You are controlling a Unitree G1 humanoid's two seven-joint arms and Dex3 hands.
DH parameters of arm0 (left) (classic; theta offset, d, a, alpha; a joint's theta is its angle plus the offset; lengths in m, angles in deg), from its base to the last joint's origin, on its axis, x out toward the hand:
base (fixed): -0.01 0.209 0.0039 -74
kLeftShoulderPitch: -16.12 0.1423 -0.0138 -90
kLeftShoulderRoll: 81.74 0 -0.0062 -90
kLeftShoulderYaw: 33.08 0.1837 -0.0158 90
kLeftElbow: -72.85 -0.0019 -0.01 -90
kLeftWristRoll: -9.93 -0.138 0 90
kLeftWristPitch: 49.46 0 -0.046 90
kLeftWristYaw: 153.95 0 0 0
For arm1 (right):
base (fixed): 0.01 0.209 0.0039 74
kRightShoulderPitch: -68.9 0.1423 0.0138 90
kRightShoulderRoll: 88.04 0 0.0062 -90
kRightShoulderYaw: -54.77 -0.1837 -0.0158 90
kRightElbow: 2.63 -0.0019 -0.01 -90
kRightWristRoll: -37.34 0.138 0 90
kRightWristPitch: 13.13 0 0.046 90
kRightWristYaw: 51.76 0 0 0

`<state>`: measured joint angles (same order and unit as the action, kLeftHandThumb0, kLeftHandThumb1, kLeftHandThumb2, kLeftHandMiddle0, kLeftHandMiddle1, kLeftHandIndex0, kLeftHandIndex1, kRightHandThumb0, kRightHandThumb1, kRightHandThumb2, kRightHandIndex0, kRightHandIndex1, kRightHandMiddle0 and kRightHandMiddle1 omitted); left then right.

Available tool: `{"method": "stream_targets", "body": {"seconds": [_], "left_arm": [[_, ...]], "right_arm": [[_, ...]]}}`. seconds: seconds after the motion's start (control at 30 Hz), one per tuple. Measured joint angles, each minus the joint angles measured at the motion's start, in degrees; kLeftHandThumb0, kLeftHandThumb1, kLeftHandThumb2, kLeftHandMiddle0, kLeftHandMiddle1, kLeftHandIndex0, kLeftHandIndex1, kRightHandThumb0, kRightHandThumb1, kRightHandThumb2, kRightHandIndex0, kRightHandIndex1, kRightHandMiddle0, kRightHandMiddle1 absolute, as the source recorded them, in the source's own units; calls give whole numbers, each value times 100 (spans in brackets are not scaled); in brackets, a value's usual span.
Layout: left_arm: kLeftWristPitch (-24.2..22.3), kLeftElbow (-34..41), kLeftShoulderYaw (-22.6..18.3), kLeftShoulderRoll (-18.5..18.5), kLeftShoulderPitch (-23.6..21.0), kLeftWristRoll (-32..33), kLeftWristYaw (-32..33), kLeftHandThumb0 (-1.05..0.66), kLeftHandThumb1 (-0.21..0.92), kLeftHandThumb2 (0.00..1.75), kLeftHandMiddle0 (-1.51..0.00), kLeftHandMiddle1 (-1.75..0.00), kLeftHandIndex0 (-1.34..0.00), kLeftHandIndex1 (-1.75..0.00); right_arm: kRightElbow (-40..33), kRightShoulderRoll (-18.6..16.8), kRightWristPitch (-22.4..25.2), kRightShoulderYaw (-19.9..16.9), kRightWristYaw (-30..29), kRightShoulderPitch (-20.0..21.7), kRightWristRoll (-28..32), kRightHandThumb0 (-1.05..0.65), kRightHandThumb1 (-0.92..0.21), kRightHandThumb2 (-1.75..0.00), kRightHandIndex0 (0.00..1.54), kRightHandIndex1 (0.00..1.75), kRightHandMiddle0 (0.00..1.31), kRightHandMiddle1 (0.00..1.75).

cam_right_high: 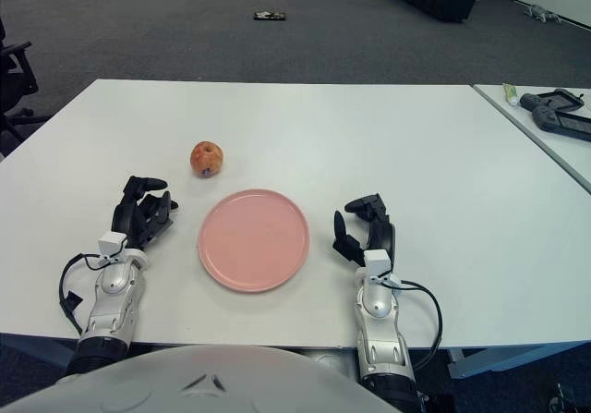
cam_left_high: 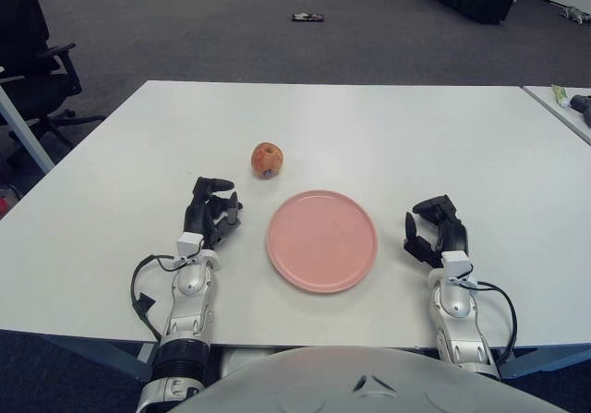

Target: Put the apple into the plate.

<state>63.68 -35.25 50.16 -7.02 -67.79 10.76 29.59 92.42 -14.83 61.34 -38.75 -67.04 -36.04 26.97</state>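
White table (cam_left_high: 388,127), apple (cam_left_high: 267,160) just beyond empty, loosely curled left hand (cam_left_high: 211,212) (plate (cam_left_high: 321,240) beside)

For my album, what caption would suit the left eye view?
Red apple on white table behind empty round pink plate; left hand and right hand flank it, holding nothing.

A white table (cam_left_high: 388,136) carries a pink plate (cam_left_high: 321,240) near its front edge, with a red-yellow apple (cam_left_high: 267,160) sitting directly on the tabletop just beyond the plate's left side, apart from it
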Motion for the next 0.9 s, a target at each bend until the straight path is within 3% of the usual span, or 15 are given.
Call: {"method": "stream_targets", "body": {"seconds": [0.43, 0.9], "left_arm": [[-59, 24, 0, -2, 0, -13, 0, -38, 70, 83, -58, -158, -33, -175], [-189, 96, 0, -1, 1, 21, -9, -37, 75, 77, -53, -159, -29, -175]], "right_arm": [[0, 7, 0, 1, -1, 1, -12, -39, -63, -93, 73, 138, 37, 175], [0, 7, 0, 14, -1, 1, -33, -39, -62, -94, 73, 137, 38, 175]]}}
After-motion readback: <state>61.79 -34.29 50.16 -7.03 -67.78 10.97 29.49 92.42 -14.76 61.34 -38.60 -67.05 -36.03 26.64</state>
